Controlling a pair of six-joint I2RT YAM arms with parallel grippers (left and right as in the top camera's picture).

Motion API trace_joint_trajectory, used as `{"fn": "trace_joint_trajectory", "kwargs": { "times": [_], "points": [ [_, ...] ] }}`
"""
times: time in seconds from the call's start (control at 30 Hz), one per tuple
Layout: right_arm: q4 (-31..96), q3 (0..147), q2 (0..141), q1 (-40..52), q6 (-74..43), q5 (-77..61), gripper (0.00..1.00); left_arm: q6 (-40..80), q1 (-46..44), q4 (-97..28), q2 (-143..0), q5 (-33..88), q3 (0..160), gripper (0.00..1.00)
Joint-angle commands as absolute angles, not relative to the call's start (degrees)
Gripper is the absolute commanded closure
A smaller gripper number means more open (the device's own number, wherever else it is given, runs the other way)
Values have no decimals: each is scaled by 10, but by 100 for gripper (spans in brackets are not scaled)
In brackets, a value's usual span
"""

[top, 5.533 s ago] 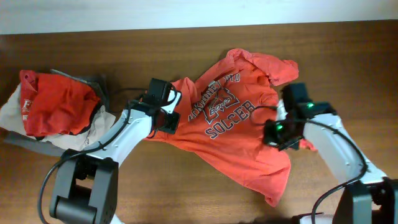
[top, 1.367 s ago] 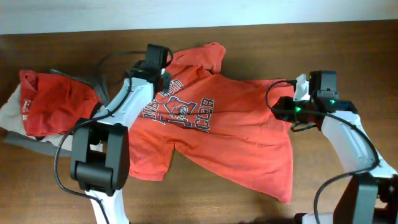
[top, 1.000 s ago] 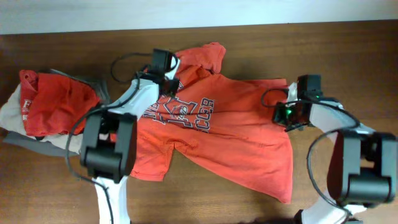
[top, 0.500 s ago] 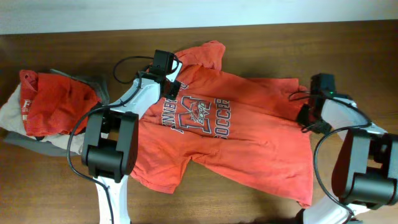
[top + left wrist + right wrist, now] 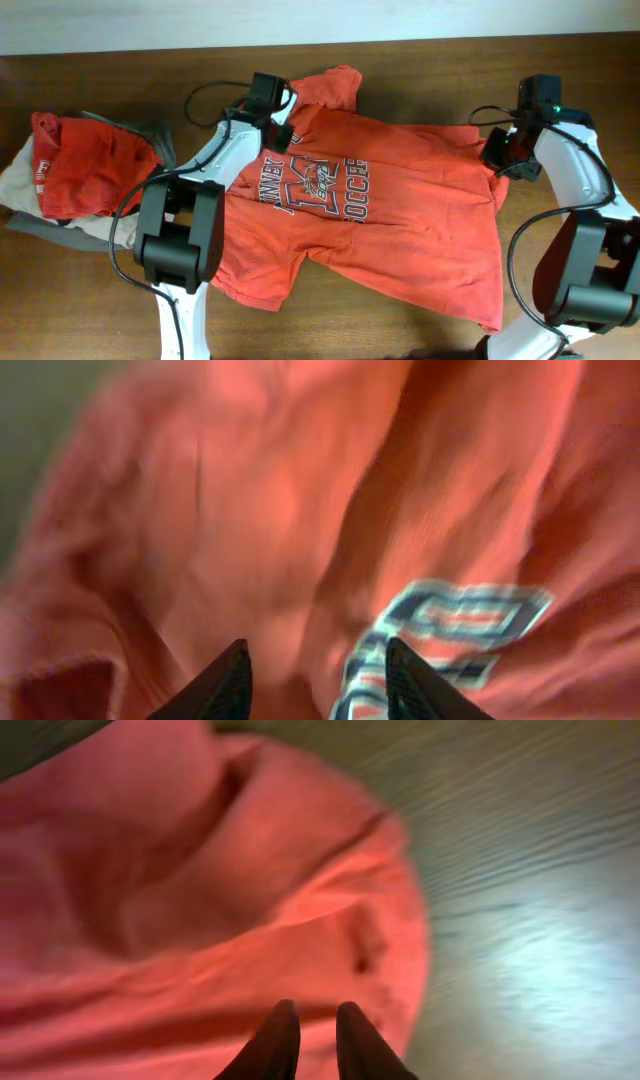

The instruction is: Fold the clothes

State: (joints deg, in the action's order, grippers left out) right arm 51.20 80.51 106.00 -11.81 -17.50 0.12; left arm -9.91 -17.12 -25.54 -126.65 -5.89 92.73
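Desk (image 5: 420, 60): brown wood, T-shirt (image 5: 400, 230) laid out on it.
Left pincer (image 5: 317, 646): spread over the print.
Right pincer (image 5: 317, 1008): slightly open near the shirt's edge.

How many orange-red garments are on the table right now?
2. The printed T-shirt lies spread in the middle; a crumpled red garment sits on the cloth pile at the left. Others may be hidden beneath it.

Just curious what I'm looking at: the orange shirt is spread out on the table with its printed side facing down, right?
Not quite. The orange shirt is spread out on the table, but its printed side faces up. The overhead view shows the navy-and-white soccer print on top, in plain sight.
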Motion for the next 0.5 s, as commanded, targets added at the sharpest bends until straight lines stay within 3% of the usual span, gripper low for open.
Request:
{"fn": "trace_joint_trajectory", "kwargs": {
  "times": [0.0,0.47],
  "points": [
    [504,790,1063,-104,-163,-55,82,-104,-172,-229,-1251,-43,946,55],
    [410,712,1063,-63,-6,-246,81,-149,-172,-134,-1296,-22,946,71]
  ]
}}
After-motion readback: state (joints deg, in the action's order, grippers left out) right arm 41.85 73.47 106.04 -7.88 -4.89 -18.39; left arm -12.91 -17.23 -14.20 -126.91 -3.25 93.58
